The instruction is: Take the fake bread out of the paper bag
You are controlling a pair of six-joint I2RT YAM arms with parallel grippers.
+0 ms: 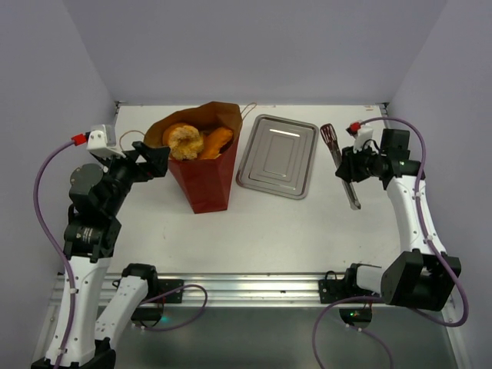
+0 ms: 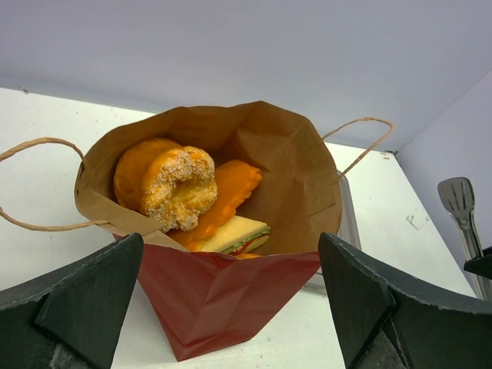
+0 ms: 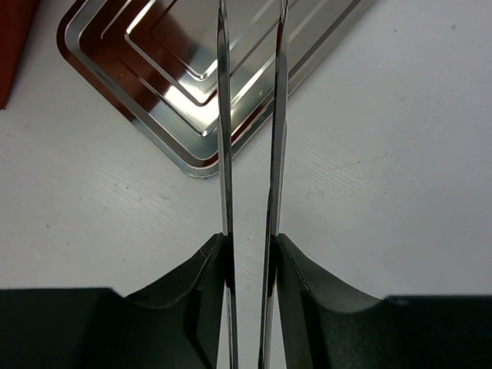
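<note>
Right hand (image 3: 250,244) clamps apparent tongs (image 3: 224,115), tips cut off; bread (image 2: 177,188) half-hidden in bag (image 2: 223,307).

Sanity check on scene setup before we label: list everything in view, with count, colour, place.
paper bag: 1, red outside and brown inside, upright and open on the table, left of the tray
fake bread: at least 4 pieces showing, golden-orange (a sugared ring, a round bun, a flat slab, a sandwich with green filling), all inside the bag
metal tray: 1, silver, flat on the table, right of the bag
tongs: 1, metal, right of the tray, held by the right gripper
table: 1, white, under everything
left gripper: 1, black, open, beside the bag's left side near its mouth
right gripper: 1, black, shut on the tongs
</note>
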